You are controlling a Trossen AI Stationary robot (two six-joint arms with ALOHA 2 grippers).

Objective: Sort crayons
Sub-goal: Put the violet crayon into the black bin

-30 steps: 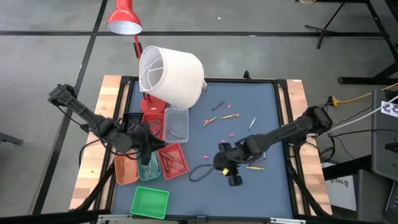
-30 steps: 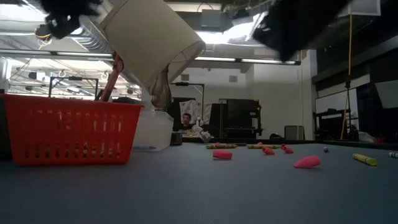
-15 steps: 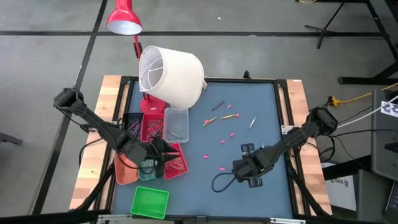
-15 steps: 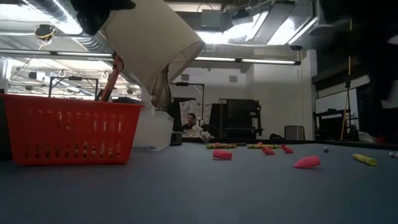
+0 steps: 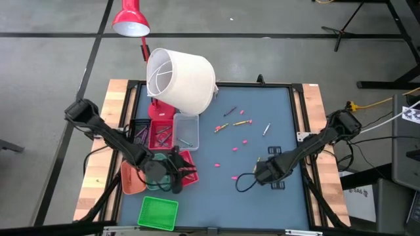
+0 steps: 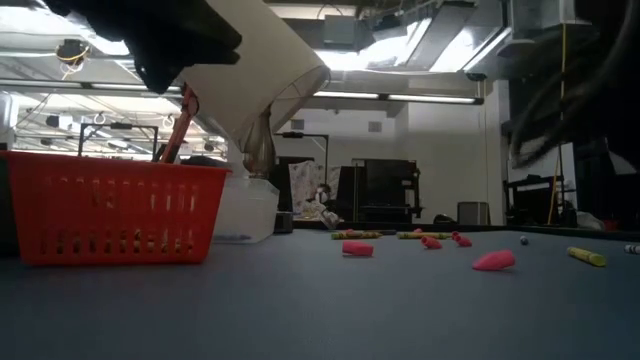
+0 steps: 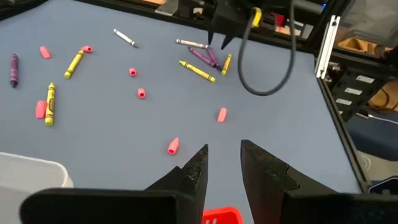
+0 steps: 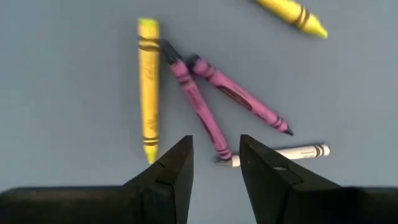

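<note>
Dark blue-grey table with black frame and pale wooden side strips. Along the left part, a row of small trays: clear tray, red tray, another red tray, orange tray, green tray nearest the front edge. Loose crayons strewn over the middle, mixed with tiny pink stubs. Near the right side, a cluster: yellow crayon, two purple crayons touching at their tips, a white crayon just beside them, another yellow one apart.

Crayons scattered flat, apparently loose.
</note>
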